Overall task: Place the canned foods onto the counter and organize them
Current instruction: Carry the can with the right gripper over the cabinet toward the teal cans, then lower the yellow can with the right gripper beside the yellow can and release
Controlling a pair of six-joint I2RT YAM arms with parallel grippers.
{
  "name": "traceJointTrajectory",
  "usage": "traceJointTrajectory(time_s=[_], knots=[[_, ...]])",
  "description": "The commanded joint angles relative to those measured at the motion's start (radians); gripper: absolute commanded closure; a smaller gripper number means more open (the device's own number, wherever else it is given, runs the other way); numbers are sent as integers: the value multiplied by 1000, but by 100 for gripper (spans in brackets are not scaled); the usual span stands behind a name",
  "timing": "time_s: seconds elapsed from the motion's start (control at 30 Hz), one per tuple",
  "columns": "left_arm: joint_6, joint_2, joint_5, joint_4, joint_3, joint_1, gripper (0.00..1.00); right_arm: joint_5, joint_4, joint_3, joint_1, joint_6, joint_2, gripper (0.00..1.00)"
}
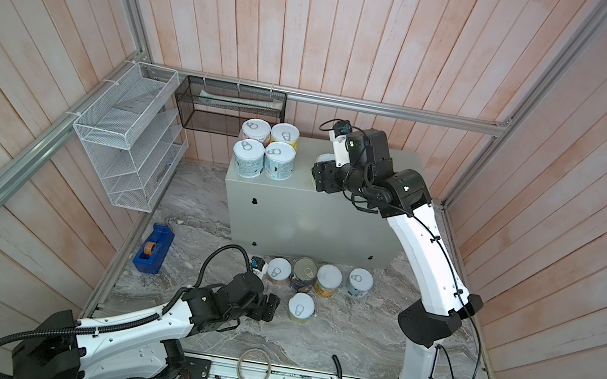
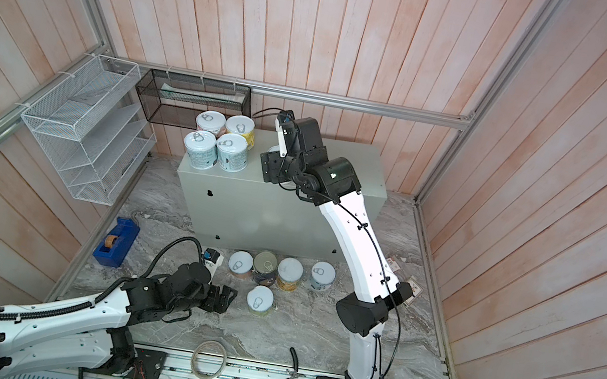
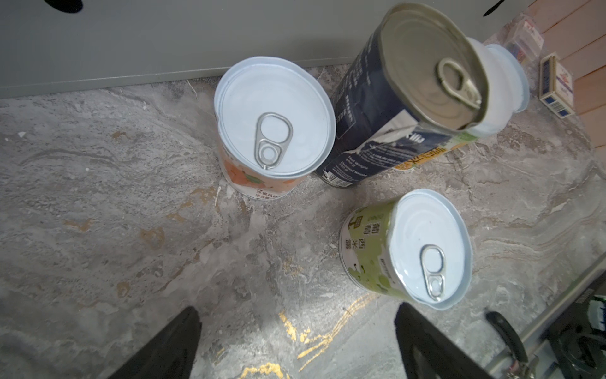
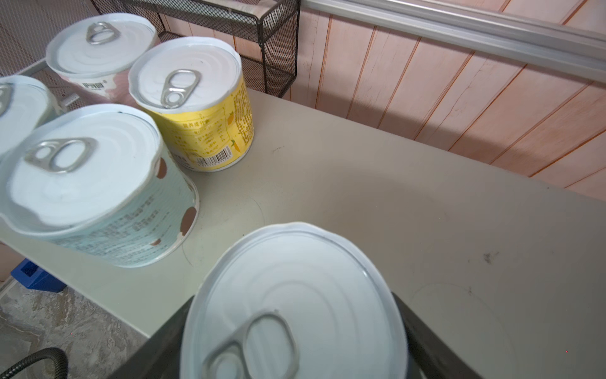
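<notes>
Entry, placing step: right pincer (image 4: 292, 305) straddles a pull-tab can (image 4: 288, 269) low over the grey-green table (image 4: 393, 197) beside four placed cans (image 1: 279, 159), clamped or released I cannot tell; left pincer (image 3: 296, 315) gapes empty near the green-label can (image 3: 370, 249); next, probably confirm release, lift clear, fetch another.

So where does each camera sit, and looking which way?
Top view: overhead, looking down on box, left arm, right arm.
Top view: beside it, facing alike; same box, arms.
Left wrist: on left arm, looking down at unplaced cans; left gripper tips show.
Right wrist: on right arm, looking across box; right gripper flanks a can.
Shared: yellow can, right wrist and top views.
</notes>
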Motion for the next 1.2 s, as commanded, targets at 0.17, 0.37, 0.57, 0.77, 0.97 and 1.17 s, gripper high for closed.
traceJointTrajectory(time_s=[0.17, 0.37, 0.57, 0.77, 0.97, 1.17], knots=[[-4, -7, -39, 6, 1, -3, 5, 0, 82, 36, -12, -11, 0, 8], [9, -13, -57, -9, 20, 0, 5, 26, 193, -42, -7, -49, -99, 9], [6, -19, -54, 12, 25, 0, 5, 28, 357, -332, -4, -70, -311, 27], [10, -35, -44, 8, 54, 12, 6, -40, 473, -649, -15, -129, -491, 38], [23, -78, 2, -9, 79, 62, 5, -137, 509, -784, -32, -146, -545, 41], [13, -159, 85, -9, 37, 151, 5, -154, 561, -850, -40, -146, -531, 43]])
